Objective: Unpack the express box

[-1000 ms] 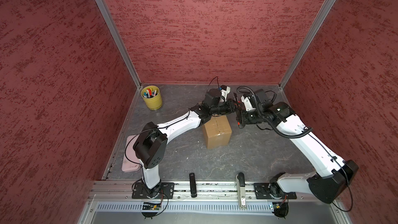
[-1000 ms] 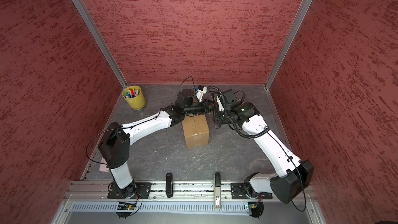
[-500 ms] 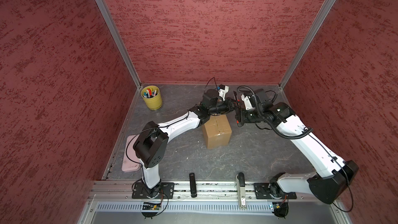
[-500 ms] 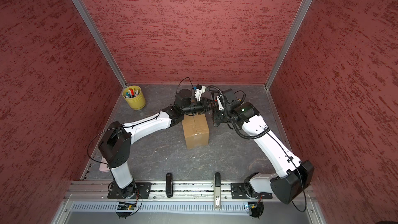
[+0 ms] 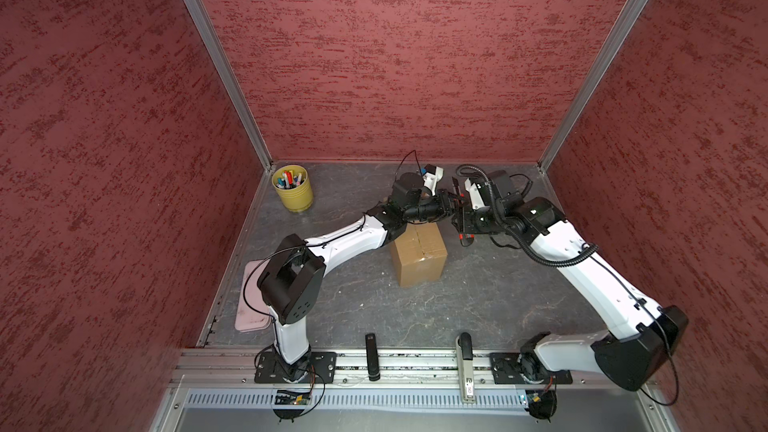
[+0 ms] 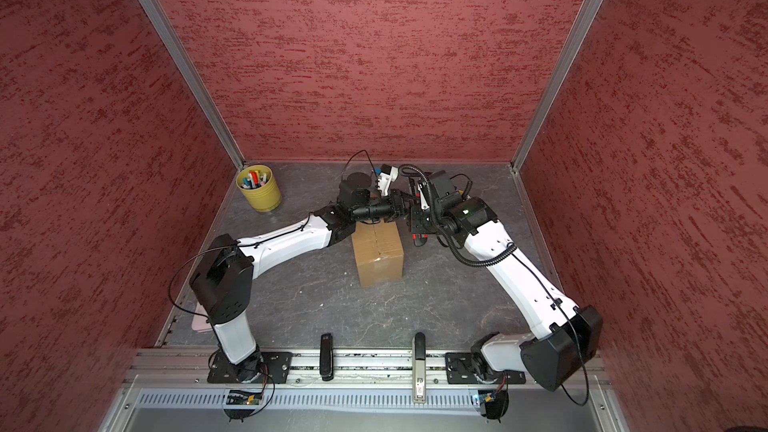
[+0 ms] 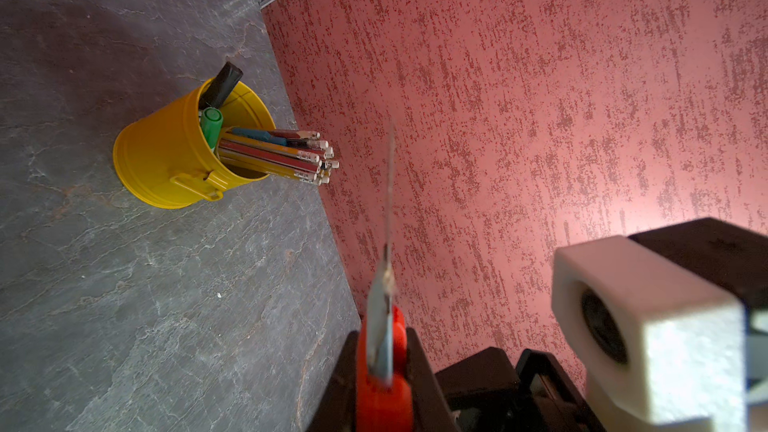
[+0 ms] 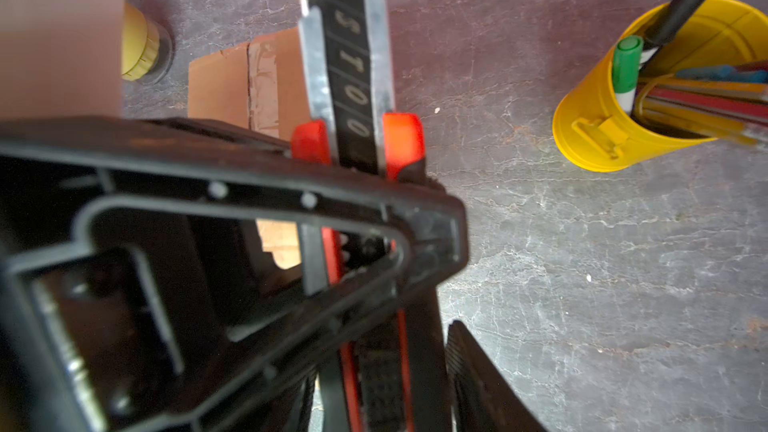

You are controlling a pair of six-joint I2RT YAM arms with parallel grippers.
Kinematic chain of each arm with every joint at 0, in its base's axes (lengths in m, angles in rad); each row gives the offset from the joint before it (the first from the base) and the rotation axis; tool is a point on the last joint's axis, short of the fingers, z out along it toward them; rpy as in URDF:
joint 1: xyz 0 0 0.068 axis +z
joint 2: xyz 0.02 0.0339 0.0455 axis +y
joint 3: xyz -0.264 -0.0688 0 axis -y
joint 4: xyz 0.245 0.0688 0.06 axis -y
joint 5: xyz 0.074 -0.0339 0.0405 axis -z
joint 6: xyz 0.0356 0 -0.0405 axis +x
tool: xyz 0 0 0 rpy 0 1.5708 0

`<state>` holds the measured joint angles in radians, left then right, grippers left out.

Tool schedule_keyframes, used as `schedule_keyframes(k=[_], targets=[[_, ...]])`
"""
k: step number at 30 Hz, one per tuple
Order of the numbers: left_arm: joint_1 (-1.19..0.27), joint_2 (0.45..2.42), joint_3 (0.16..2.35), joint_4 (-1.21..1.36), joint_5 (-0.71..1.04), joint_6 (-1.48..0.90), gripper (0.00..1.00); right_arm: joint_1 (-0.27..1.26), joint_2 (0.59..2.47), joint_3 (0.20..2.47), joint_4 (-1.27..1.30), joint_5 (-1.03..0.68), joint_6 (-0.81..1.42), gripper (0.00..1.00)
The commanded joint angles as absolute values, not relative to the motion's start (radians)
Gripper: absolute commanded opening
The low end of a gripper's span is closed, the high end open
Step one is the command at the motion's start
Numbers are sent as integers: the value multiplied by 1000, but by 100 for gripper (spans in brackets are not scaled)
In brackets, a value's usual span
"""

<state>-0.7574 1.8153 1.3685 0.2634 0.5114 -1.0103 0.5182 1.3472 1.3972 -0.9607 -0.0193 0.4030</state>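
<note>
Since a second ago the express box, a plain brown corrugated cardboard carton, has not shifted. Both arms keep nearly the same pose above its far end, and only the right gripper's jaws have widened.

The carton stands near the middle of the dark grey, stone-patterned worktop, flaps upward. All the top flaps lie shut. In the right wrist view a strip of glossy tape covers the centre seam, and I cannot tell whether it has been slit. The unpacking itself seems hardly begun: the seam is still to cut, the flaps to fold back and the contents to lift out. The seam, and with it what looks like the long axis, runs from the front rail toward the back wall, slightly skewed.

Just past the box's far right corner, clear of the cardboard, a red-bodied utility knife with a black slider hangs in the air, its bare metal blade extended. The left gripper is clamped on the red body. The right gripper has its jaws apart around the handle, with a sliver of worktop showing beside one pad. This looks like the knife passing to the right arm.

Further out, a yellow metal cup of pens stands in the back left corner. A flat pink board lies by the left arm's base.
</note>
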Motion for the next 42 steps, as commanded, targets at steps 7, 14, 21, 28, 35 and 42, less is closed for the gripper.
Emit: schedule_keyframes(k=[7, 14, 21, 28, 35, 42], targets=[[-782, 1842, 1378, 318, 558, -1045, 16, 526, 1373, 1394, -867, 44, 381, 39], [-785, 1837, 1366, 304, 549, -1032, 18, 526, 1365, 1414, -885, 37, 367, 22], [-782, 1763, 1354, 203, 474, -931, 40, 537, 1333, 1410, -1017, 15, 365, 10], [-770, 1644, 1294, 93, 384, -859, 63, 620, 1226, 1359, -1191, 75, 446, 7], [-757, 1476, 1188, -101, 229, -788, 74, 744, 1092, 1255, -1304, 94, 602, 5], [-720, 1274, 1084, -334, 39, -707, 78, 864, 1025, 1180, -1355, 104, 707, 5]])
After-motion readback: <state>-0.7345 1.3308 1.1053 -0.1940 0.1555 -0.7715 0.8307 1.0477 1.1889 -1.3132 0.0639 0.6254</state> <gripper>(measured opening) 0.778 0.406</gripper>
